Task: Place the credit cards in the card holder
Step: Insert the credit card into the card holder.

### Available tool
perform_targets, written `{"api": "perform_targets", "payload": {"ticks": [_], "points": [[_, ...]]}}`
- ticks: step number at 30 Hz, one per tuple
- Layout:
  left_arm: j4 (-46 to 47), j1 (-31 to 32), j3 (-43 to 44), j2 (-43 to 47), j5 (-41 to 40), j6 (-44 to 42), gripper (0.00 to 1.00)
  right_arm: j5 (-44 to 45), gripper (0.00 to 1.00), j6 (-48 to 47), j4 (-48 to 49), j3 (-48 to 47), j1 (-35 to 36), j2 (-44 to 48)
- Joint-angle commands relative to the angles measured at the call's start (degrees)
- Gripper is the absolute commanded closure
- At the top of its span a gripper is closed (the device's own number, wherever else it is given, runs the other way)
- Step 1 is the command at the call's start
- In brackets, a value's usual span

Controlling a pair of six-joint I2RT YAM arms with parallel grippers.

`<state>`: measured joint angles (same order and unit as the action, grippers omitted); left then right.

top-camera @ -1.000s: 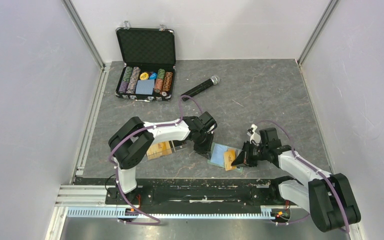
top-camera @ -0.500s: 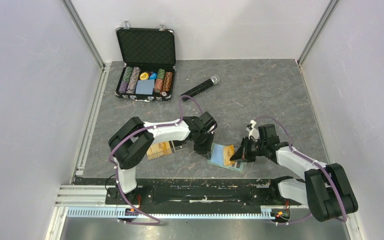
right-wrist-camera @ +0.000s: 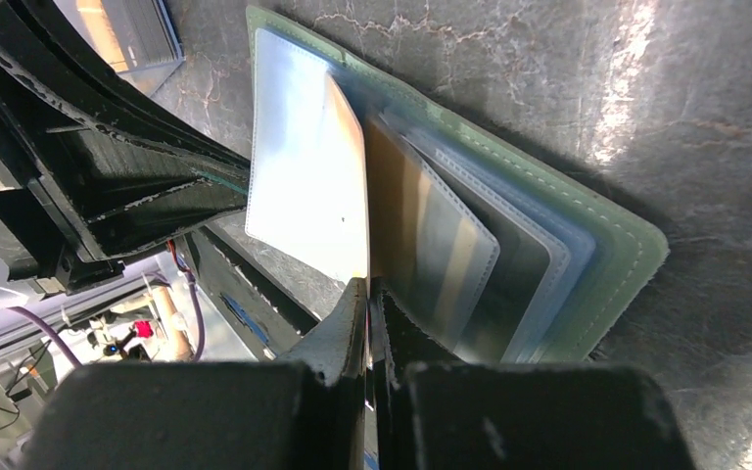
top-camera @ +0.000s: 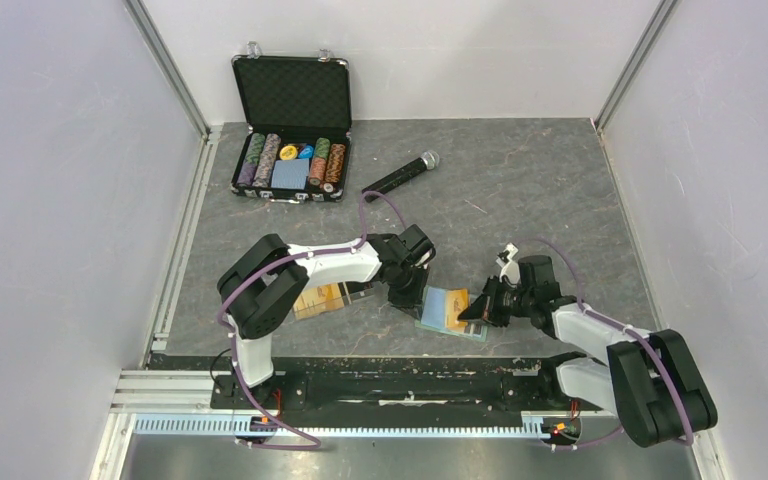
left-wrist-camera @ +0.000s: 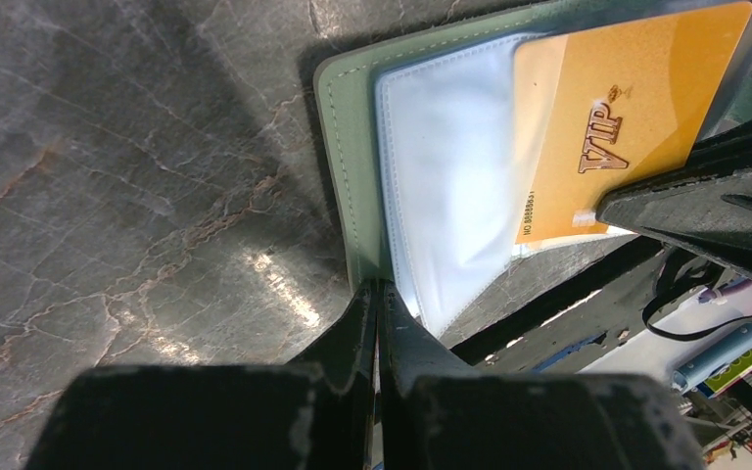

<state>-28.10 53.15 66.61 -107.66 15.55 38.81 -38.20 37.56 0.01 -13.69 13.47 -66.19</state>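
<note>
A dark grey, veined table (top-camera: 540, 200) stands between plain white walls (top-camera: 50, 200), with a black rail (top-camera: 410, 385) along its near edge at the bottom of the top view. Just above that rail, at lower centre, the card holder (top-camera: 440, 310) lies open, sage-green cover down and pale clear sleeves fanned up. How many sleeves are filled is hard to tell. The left gripper (left-wrist-camera: 376, 294) is pinched together on the holder's left edge, and its tips hide exactly which layers they catch. The right gripper (right-wrist-camera: 367, 289) is clamped on an orange credit card (left-wrist-camera: 627, 117) marked VIP in gold, which lies across a sleeve with one corner covered by a black finger. To the left, a clear tray (top-camera: 360, 295) with orange cards (top-camera: 317, 300) is partly hidden under the left arm. Farther back lie a microphone (top-camera: 400, 175) and an open poker chip case (top-camera: 292, 125).
</note>
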Motion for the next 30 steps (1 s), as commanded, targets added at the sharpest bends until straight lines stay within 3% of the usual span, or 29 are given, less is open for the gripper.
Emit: {"api": "perform_targets", "payload": {"ticks": [1, 10, 16, 22, 30], "points": [[-0.47, 0.99, 1.32, 0.01, 0.47, 1.47, 0.96, 4.18, 1.0, 2.69, 5.39, 3.31, 0.97, 0.86], [-1.2, 1.35, 1.41, 0.07, -0.23, 1.33, 0.97, 3.69, 0.99, 9.07, 12.44, 4.96, 5.25, 0.06], [-1.52, 1.49, 1.75, -0.19, -0.43, 1.15, 0.97, 5.82, 0.92, 9.5, 12.68, 4.71, 7.69, 0.08], [-1.83, 1.52, 2.07, -0.34, -0.6, 1.02, 0.98, 11.95, 0.67, 2.98, 1.76, 0.03, 10.83, 1.44], [-1.79, 1.56, 2.27, -0.84, -0.52, 0.95, 0.98, 19.14, 0.48, -5.69, -15.88, -9.72, 12.0, 3.14]]}}
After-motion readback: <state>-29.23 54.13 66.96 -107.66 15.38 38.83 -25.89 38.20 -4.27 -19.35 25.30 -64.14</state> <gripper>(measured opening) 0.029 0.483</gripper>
